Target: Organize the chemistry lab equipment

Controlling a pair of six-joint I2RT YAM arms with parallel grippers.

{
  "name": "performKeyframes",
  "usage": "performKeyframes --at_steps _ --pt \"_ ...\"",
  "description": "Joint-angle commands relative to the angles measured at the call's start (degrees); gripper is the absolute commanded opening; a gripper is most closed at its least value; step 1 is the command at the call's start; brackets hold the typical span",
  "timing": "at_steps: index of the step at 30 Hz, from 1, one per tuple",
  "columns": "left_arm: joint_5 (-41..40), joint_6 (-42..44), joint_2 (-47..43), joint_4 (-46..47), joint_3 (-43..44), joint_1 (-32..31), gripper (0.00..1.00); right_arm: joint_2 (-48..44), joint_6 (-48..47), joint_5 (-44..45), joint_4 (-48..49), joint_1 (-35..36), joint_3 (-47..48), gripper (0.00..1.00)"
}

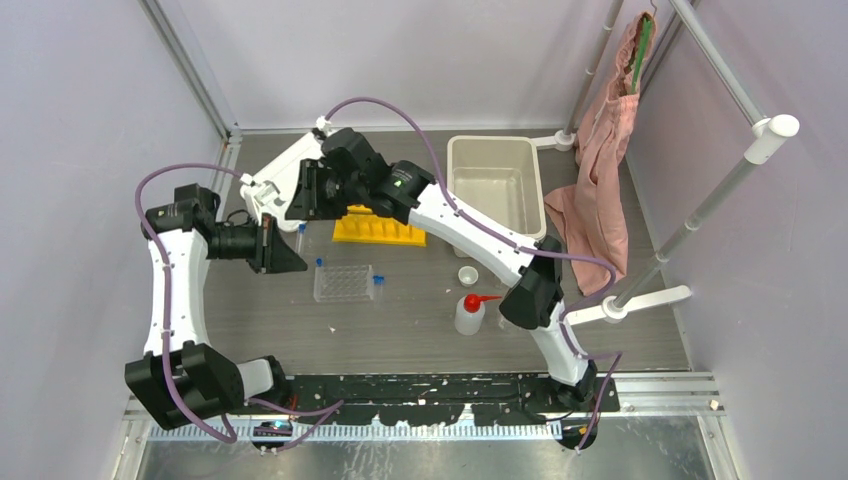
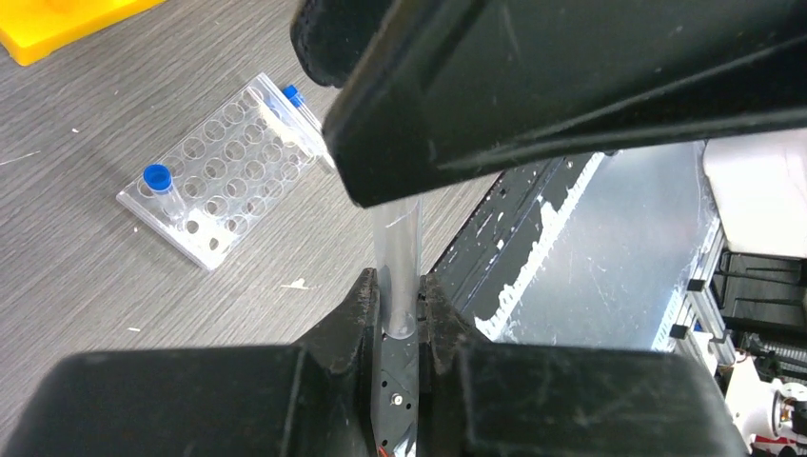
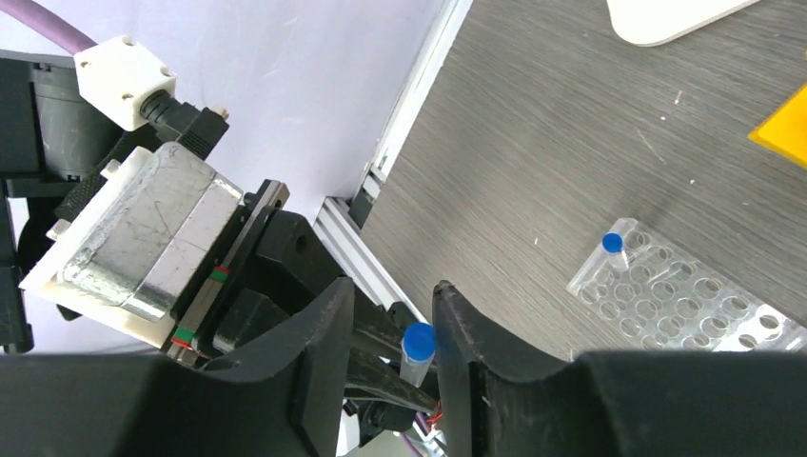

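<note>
Nearest, flat on grey woodgrain bench [image 1: 420, 330]: clear hard-plastic tray of round wells [image 1: 343, 283]. Above and left of it, mid-air: smooth clear blue-capped vial [image 2: 397, 248], clamped tight in left gripper [image 2: 400, 282]; right gripper [image 3: 395, 290] part-open round cap, not pinching. Looks like handover; calls for closing right before loosening left. Beyond: yellow moulded rack [image 1: 378, 226].
</note>
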Motion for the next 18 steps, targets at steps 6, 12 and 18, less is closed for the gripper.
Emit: performKeyframes --at_steps 6,12,18 --pt "-0.9 3.1 -1.6 -1.2 1.8 -0.5 0.00 1.2 -3.1 -9.5 -6.0 -1.1 5.0 0.40" --pt "-0.6 4.1 -1.7 -1.7 2.3 -0.7 0.00 2.4 -4.5 -11.0 -8.0 -1.4 7.2 0.38" --pt "-0.5 4.7 -1.6 -2.2 2.8 -1.1 0.00 2.9 -4.5 -9.9 -8.7 -1.8 7.8 0.38"
